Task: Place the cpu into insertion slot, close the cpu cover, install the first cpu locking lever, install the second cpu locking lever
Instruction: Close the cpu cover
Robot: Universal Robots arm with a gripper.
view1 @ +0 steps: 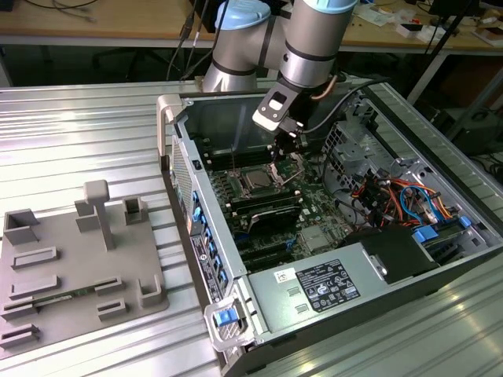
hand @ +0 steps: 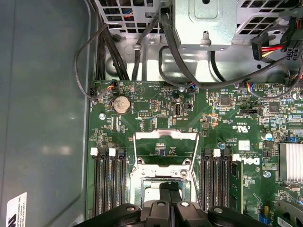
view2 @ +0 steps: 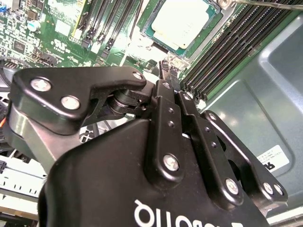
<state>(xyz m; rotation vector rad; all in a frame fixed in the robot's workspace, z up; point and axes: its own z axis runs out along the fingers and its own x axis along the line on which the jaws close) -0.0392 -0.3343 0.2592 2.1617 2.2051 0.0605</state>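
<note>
The cpu [view2: 182, 21] sits in the insertion slot [view2: 214, 29], with the cpu cover [hand: 165, 135] swung open. The jaws, pressed together, hover beside it.

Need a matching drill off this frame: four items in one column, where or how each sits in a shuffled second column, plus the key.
Things
1. silvery-grey square cpu
2. thin silver cpu cover frame
3. black robot gripper
4. flat grey moulded fixture tray

Places or states
A. outside the computer case, on the ribbed metal table
B. swung open, off the slot
C. lying in the dark, silver-rimmed insertion slot
D. inside the case, close beside the slot's corner

Pairs: 1-C, 2-B, 3-D, 4-A
</note>
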